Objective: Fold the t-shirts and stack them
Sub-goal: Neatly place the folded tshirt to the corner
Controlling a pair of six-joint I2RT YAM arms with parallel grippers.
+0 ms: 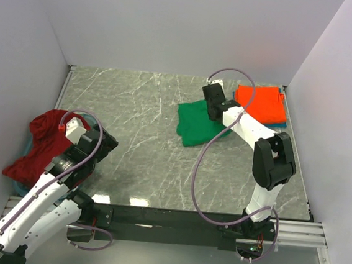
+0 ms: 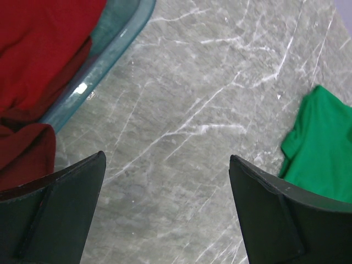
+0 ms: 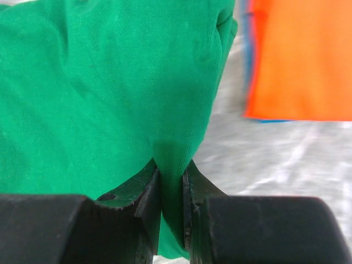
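Two pincers, two different states. The right pincer [image 3: 171, 190] is pinched narrow on a fold of the green t-shirt [image 3: 110, 82], with cloth squeezed between both fingers. The rest of that shirt spreads ahead of it and off to its left, over the bench [image 1: 133, 121]. To the right of this pincer lies the orange-red t-shirt [image 3: 300, 60], folded flat. A teal-blue t-shirt [image 3: 251, 60] shows only as a thin edge under it. Green and orange sit near each other; I can't tell if they touch. The left pincer [image 2: 168, 157] gapes wide with nothing between its fingers, over bare marbled bench. Ahead and to its left, the dark red t-shirt [image 2: 38, 49] is crumpled in a heap over a teal container [image 2: 113, 49]. Off to its right shows a corner of the green shirt.
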